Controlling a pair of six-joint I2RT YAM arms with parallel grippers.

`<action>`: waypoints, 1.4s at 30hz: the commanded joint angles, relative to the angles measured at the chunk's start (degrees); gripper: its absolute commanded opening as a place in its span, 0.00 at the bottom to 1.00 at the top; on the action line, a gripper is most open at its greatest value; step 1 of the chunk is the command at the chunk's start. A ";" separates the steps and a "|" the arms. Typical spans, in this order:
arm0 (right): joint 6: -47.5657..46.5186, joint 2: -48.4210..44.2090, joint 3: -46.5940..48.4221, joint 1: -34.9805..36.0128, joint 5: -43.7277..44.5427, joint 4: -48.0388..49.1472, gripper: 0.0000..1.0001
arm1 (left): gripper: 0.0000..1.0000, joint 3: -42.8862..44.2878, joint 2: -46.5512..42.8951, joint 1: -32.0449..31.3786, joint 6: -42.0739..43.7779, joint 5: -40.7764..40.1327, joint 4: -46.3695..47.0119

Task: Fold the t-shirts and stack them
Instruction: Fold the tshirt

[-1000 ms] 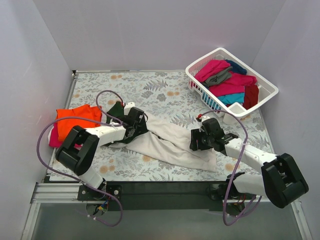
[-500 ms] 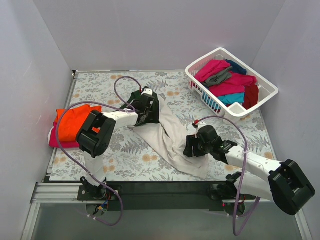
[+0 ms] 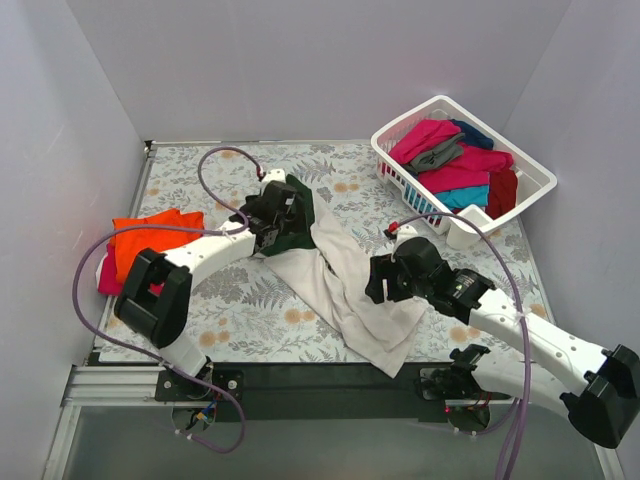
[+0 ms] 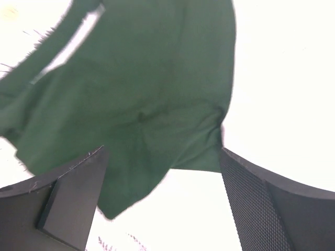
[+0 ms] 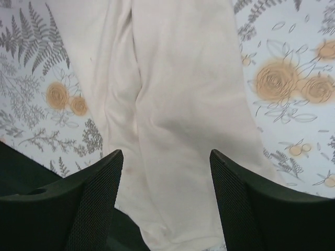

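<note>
The cream-white t-shirt lies loose in a diagonal strip on the table, its dark green sleeve at the far end. My left gripper is open at that sleeve. In the left wrist view the green sleeve shows ahead of and between the open left gripper's fingers. My right gripper is open over the shirt's near part. In the right wrist view the cream cloth lies under the open right gripper. A folded orange shirt rests on a magenta one at the left.
A white slatted basket at the far right holds magenta, grey, teal, dark red and navy shirts. The shirt's near end reaches the table's dark front edge. Purple cables loop over both arms.
The shirt has swung from lying across the table to a steeper diagonal. My left gripper moved farther away with the green sleeve end. My right gripper rose.
</note>
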 commanded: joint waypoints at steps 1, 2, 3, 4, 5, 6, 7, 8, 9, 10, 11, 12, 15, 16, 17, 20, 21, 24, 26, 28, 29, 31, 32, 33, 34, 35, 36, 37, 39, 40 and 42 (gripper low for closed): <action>-4.84 2.79 2.57 0.21 6.91 3.38 0.62 | 0.81 -1.76 -5.00 2.18 -4.81 -1.00 -2.23; -5.98 3.93 2.65 0.21 6.74 5.50 0.60 | 0.81 -2.20 -4.74 2.89 -5.78 -0.37 -3.63; -7.82 6.64 2.65 0.12 6.30 7.26 0.58 | 0.81 -2.90 -4.56 4.29 -6.31 0.15 -3.73; -8.62 8.15 2.74 0.12 5.78 10.50 0.56 | 0.81 -4.39 -4.30 5.00 -7.19 1.38 -3.64; -9.41 9.73 2.83 0.21 5.69 11.66 0.53 | 0.81 -5.01 -3.51 5.52 -7.63 2.17 -3.64; -10.81 13.05 3.09 0.21 5.77 12.72 0.52 | 0.81 -5.54 -3.16 6.57 -7.90 2.79 -3.03; -11.53 14.65 3.18 0.21 5.69 13.95 0.50 | 0.81 -6.24 -2.72 6.93 -8.08 3.23 -2.51; -12.05 17.37 3.09 0.21 5.25 15.96 0.49 | 0.81 -6.60 -1.58 7.28 -8.08 4.37 -2.15; -12.49 18.61 3.01 0.21 4.98 16.76 0.48 | 0.81 -6.60 -1.05 7.72 -8.08 4.55 -1.80; -13.02 19.58 2.92 0.21 4.81 17.38 0.48 | 0.81 -6.52 -0.43 7.90 -7.90 4.64 -1.62; -13.20 20.98 2.48 0.21 4.55 18.87 0.47 | 0.80 -5.91 1.05 7.99 -7.81 5.08 -1.27; -13.29 21.43 1.43 0.21 4.72 19.58 0.47 | 0.81 -5.64 1.76 8.51 -7.64 5.43 -0.92; -13.12 22.75 -0.07 0.12 5.51 20.20 0.47 | 0.81 -3.44 5.54 9.57 -6.76 6.84 -0.57; -12.59 22.84 -1.20 0.12 5.34 20.20 0.47 | 0.81 -2.83 7.72 9.83 -6.50 7.01 -0.48; -12.24 22.76 -1.82 0.12 4.99 20.20 0.47 | 0.80 -2.21 8.70 10.10 -5.89 7.36 0.04; -10.66 23.02 -4.46 0.12 1.83 20.20 0.48 | 0.80 1.04 13.10 10.89 -4.83 8.25 0.49; -10.22 23.37 -5.07 0.12 0.95 20.11 0.48 | 0.80 3.31 14.15 11.07 -3.96 8.33 0.66; -7.50 24.16 -7.27 0.29 -2.04 19.50 0.49 | 0.80 7.01 18.37 11.24 -2.55 8.60 0.66; -6.09 23.73 -9.02 0.47 -3.98 19.06 0.49 | 0.80 11.14 21.36 11.24 -2.10 9.12 0.31; -3.89 22.93 -10.09 1.26 -4.68 18.62 0.49 | 0.80 15.69 24.69 11.24 -1.40 10.08 0.14; -3.28 21.89 -10.79 1.52 -4.69 18.36 0.50 | 0.80 17.37 25.93 11.42 -1.05 10.27 -0.47; -1.69 20.48 -10.97 2.23 -7.23 17.92 0.50 | 0.80 21.59 30.22 11.42 0.00 11.49 -1.62; -1.34 19.34 -10.97 2.49 -7.58 17.65 0.51 | 0.80 25.53 31.55 11.42 0.18 11.76 -2.49; -1.08 18.63 -10.71 2.75 -7.93 17.56 0.52 | 0.80 27.22 32.78 11.42 0.36 12.11 -2.94; -0.81 18.28 -10.53 2.84 -8.29 17.39 0.52 | 0.80 28.80 34.97 11.42 0.62 12.72 -3.29; -0.81 17.49 -10.18 2.93 -8.38 17.21 0.53 | 0.80 32.04 35.86 11.42 0.97 13.42 -3.64; -0.72 17.39 -9.39 3.02 -8.64 16.95 0.53 | 0.80 33.46 36.65 11.42 1.06 13.78 -3.82; -0.98 17.39 -9.04 3.02 -9.25 16.69 0.54 | 0.80 35.22 38.23 11.42 1.24 14.04 -4.08; -1.25 17.65 -8.25 3.02 -9.43 16.51 0.54 | 0.80 40.03 39.82 11.42 1.94 15.27 -4.61; -1.77 18.09 -7.72 3.02 -8.21 16.51 0.56 | 0.80 41.63 41.39 11.42 2.20 15.63 -4.70; -2.56 19.67 -6.67 3.02 -6.45 15.81 0.56 | 0.80 46.28 43.07 11.42 2.64 16.33 -5.49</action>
